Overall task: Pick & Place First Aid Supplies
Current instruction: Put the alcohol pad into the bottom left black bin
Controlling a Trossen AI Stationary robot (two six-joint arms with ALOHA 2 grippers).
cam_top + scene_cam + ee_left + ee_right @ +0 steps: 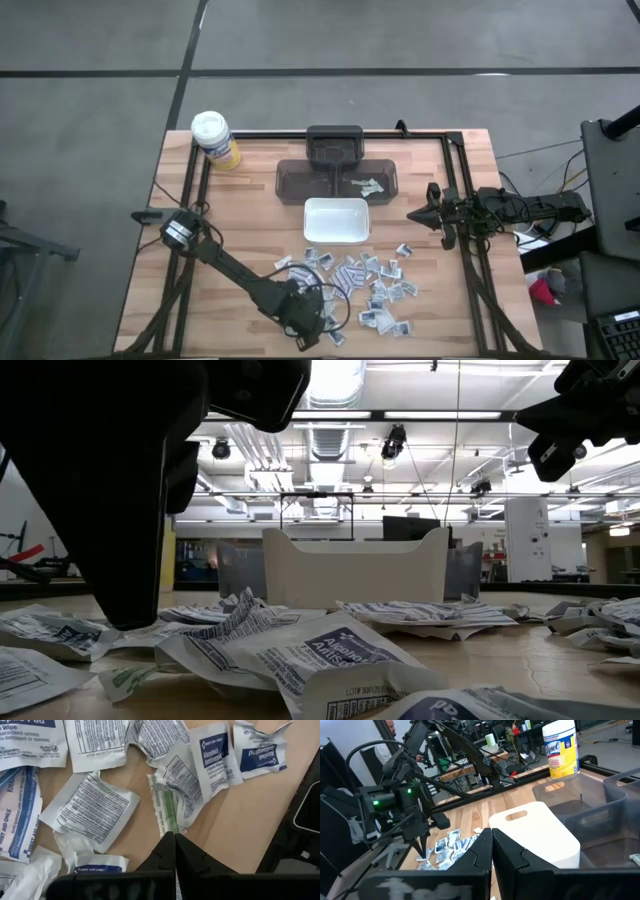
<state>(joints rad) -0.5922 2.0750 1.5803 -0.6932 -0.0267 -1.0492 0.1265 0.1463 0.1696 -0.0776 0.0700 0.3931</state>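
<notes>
Many small white and bluish first aid packets (365, 285) lie scattered on the near half of the wooden table. My left gripper (311, 336) points steeply down at the near left edge of this scatter, shut and empty above a crumpled white packet with a green stripe (167, 807). The low view shows its dark fingers (128, 600) reaching down to the tabletop. My right gripper (492, 836) hovers level at the table's right side (432, 214), shut and empty. The white tray (336, 220) stands mid-table. My left gripper has the green-striped packet beneath its two closed fingertips. The fingers come steeply from above. The packet lies crumpled on the table among its neighbours.
Behind the white tray stand dark plastic bins (335, 175), one with a few packets (368, 186) inside. A yellow canister with a white lid (214, 138) stands at the far left corner. Bare wood lies left of the tray and along the table's left side.
</notes>
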